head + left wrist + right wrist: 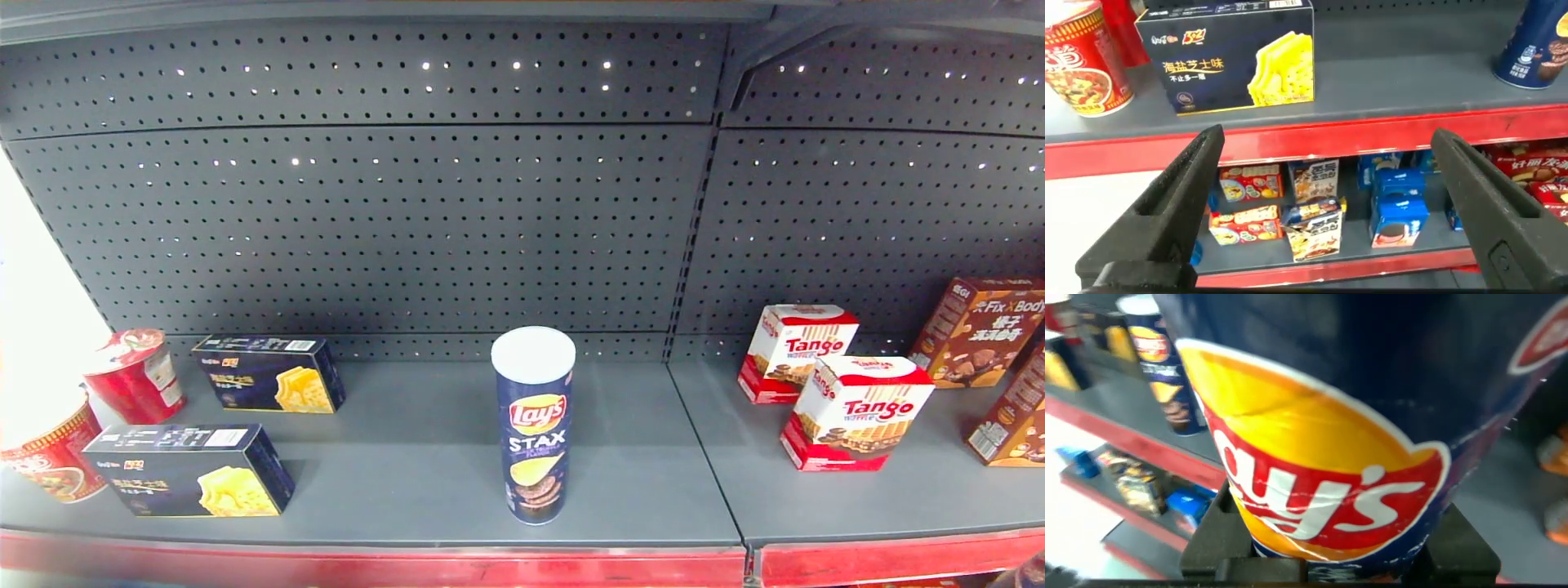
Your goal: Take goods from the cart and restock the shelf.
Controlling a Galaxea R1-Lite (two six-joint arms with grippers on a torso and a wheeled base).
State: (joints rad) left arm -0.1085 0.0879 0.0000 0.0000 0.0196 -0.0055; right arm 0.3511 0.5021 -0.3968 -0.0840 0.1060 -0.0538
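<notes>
Our right gripper (1331,559) is closed around a navy chips can (1315,416) with a yellow and red logo, held very close to the wrist camera, and its black fingers (1221,539) show at either side of the can. Our left gripper (1327,208) is spread wide with nothing in it, just in front of the red front edge (1372,131) of the grey shelf (408,465). Small packets (1315,224) sit on a lower shelf beyond it. We see a second chips can (533,425) standing upright on the grey shelf, near the front, about midway along. Left of it lie two navy cracker boxes, one near (196,471) and one farther back (269,374). At the far left are two red noodle cups (135,376) (45,445). To the right stand two red and white wafer boxes (857,412) (796,341), with brown boxes (980,331) beyond them.
</notes>
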